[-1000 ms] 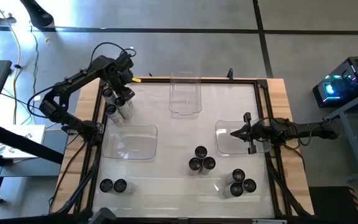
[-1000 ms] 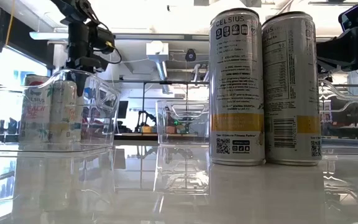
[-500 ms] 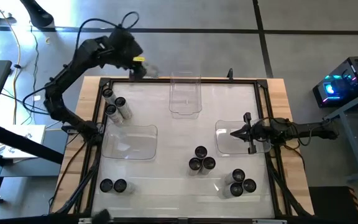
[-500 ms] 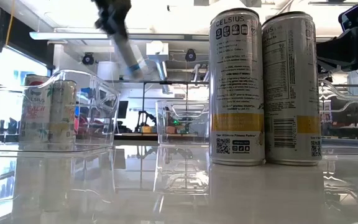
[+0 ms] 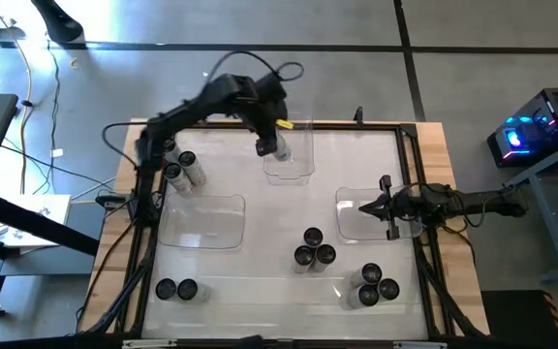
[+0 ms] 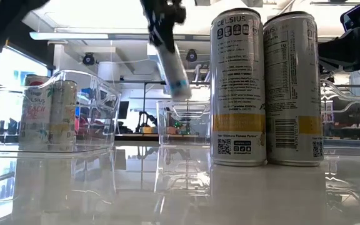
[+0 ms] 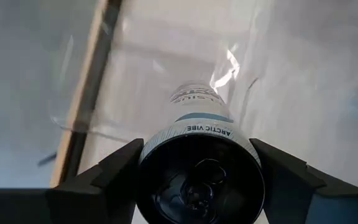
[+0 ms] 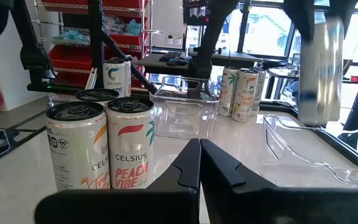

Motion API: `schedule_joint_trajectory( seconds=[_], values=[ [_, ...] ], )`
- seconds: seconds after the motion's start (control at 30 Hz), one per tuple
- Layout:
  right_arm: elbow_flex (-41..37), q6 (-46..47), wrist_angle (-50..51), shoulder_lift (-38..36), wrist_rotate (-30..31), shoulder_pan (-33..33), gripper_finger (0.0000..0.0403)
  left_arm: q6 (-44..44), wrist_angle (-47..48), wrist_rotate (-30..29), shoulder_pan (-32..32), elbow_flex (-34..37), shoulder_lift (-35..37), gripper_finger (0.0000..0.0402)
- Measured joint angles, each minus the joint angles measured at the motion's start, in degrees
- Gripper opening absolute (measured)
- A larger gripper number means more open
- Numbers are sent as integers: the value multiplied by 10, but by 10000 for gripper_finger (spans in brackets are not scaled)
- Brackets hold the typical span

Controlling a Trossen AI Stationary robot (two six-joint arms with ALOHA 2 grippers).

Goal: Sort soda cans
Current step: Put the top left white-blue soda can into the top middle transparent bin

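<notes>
One can (image 5: 268,145) hangs tilted in the left gripper (image 5: 270,143) over the far-edge tray (image 5: 290,167); straighten it before releasing. Right gripper (image 5: 366,206) waits clenched.

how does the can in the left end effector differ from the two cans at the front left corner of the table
The pale soda can with a blue band is clamped in the left end effector, lifted and tilted above the clear rectangular plastic tray at the back. The two dark-topped soda cans at the front left stand upright on the white table, side by side and ungripped. All are slim cans with dark tops.
</notes>
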State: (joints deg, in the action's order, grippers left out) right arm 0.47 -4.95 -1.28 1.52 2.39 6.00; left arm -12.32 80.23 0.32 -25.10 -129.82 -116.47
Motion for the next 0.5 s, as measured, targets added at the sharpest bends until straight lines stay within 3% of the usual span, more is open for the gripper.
schedule_joint_trajectory(
  seconds=[0.2, 0.5],
  values=[
    [0, 0, 0, 0, 0, 0, 0, -4, -6, 23, -11, 0, -63, 245],
    [0, 0, 0, 0, 0, 0, 0, 0, -31, 39, -8, -1, -86, 245]
  ],
)
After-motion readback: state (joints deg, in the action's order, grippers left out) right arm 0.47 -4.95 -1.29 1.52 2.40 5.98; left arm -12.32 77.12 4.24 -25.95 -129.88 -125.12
